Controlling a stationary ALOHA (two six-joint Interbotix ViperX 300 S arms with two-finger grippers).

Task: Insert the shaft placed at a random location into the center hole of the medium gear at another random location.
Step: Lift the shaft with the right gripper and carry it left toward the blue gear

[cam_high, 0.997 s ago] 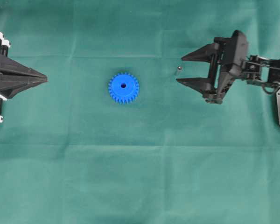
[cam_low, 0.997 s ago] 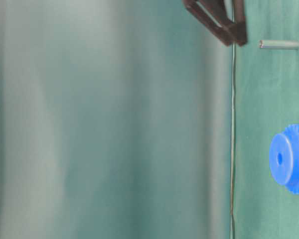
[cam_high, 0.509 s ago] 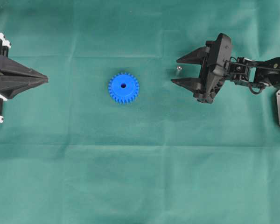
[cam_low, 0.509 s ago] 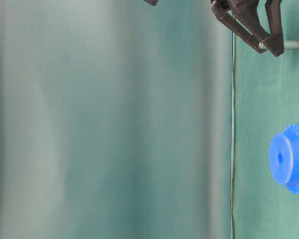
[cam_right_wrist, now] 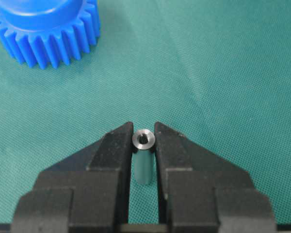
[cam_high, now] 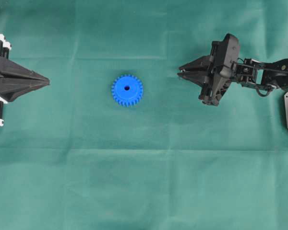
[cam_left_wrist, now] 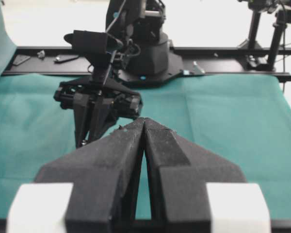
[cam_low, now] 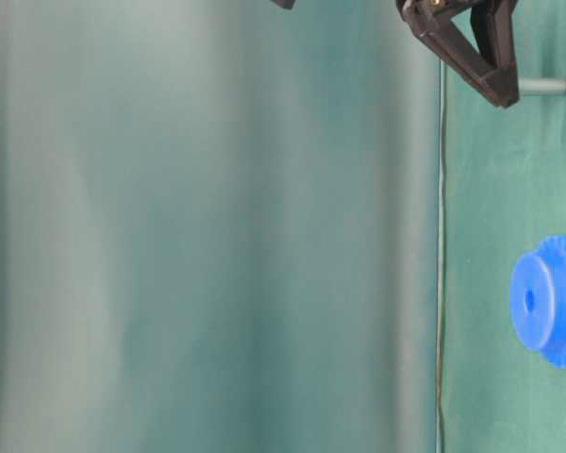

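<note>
**Right hand clamped on shaft, gear untouched at mid-table**

Right hand (cam_right_wrist: 143, 133) reaching in from the right edge of the table (cam_high: 149, 182), tips pointing toward the centre. Clenched around the shaft (cam_right_wrist: 143, 155): in the right wrist view, both fingers (cam_right_wrist: 114, 150) pressed against the sides of the small silver pin, its hollow end face showing just between the tips. In the table-level view, pin (cam_low: 543, 86) sticking out past the dark fingertips (cam_low: 498, 90), standing upright on the green cloth, lower end at or very near the cloth; contact with it impossible to judge. In the overhead view, pin itself hidden between the closed tips of the right hand (cam_high: 181, 73).

Gear (cam_high: 127, 90) lying flat on the cloth a little left of centre, well apart from the right hand, teeth all around the rim. Center hole (cam_high: 126, 88) open and dark, ringed by the raised hub. Same gear visible at the top left corner of the right wrist view (cam_right_wrist: 43, 29) and at the right border of the table-level view (cam_low: 550, 300), hub face turned toward that camera.

Left hand (cam_high: 47, 82) parked at the left edge of the table, pointing toward the centre, holding nothing. Fingers (cam_left_wrist: 119, 155) drawn together, meeting at the tips with only a thin slit behind them in the left wrist view. Right arm (cam_left_wrist: 104, 92) seen beyond them, across the cloth.
</note>
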